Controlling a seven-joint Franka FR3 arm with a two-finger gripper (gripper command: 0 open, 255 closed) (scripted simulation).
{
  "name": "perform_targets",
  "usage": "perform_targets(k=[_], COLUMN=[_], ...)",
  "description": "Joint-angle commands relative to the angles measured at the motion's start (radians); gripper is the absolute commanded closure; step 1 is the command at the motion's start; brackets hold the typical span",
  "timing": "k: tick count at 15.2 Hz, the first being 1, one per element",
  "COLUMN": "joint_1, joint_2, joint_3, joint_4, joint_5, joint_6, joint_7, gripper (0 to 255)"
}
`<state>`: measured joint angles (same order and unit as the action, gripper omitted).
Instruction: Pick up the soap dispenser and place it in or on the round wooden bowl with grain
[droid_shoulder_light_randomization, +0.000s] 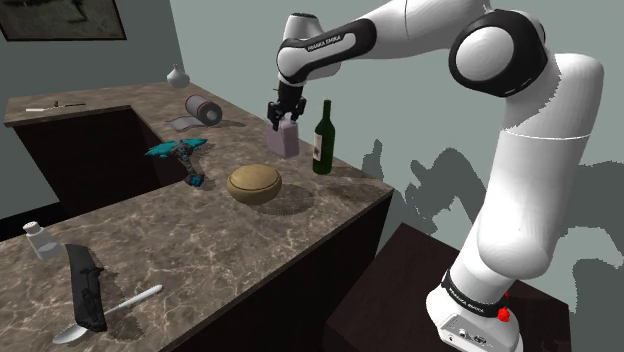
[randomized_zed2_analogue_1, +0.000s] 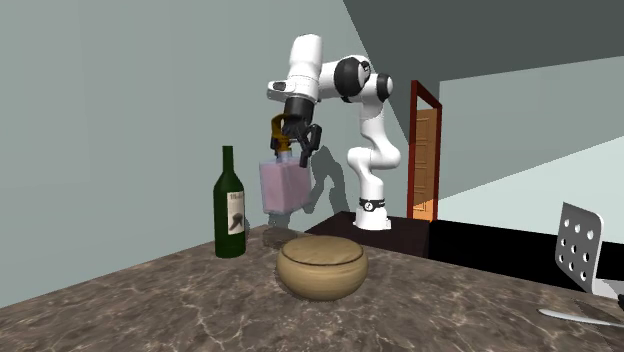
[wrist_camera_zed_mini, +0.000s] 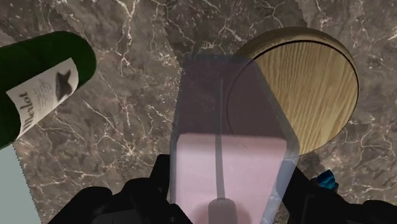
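Partly hidden behind the soap dispenser (wrist_camera_zed_mini: 226, 172) in the wrist view, the gripper (randomized_zed2_analogue_1: 290, 148) clamps its pump; the body hangs directly below.

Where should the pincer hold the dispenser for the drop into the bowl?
Probably by the pump neck on top, from straight above, as the pincer grips the dispenser now. Its broad, flat-sided body hangs roughly upright below, leaving the base free to go down into the bowl.
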<state>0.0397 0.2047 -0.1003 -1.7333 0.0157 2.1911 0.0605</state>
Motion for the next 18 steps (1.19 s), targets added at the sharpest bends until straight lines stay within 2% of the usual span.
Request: perform_targets(k=[1,7,18], joint_1=[0.032,0.120,0.120], joint_2=[0.017,0.100,0.136], joint_3=[0.016,0.054,0.053], joint_4=[0.023,0.138,0.039], joint_5=[-0.017,-0.060,-0.063], joint_6=[-0.006,-0.041,0.093], joint_7=[0.057,0.201,0.208], gripper=[255,255,255])
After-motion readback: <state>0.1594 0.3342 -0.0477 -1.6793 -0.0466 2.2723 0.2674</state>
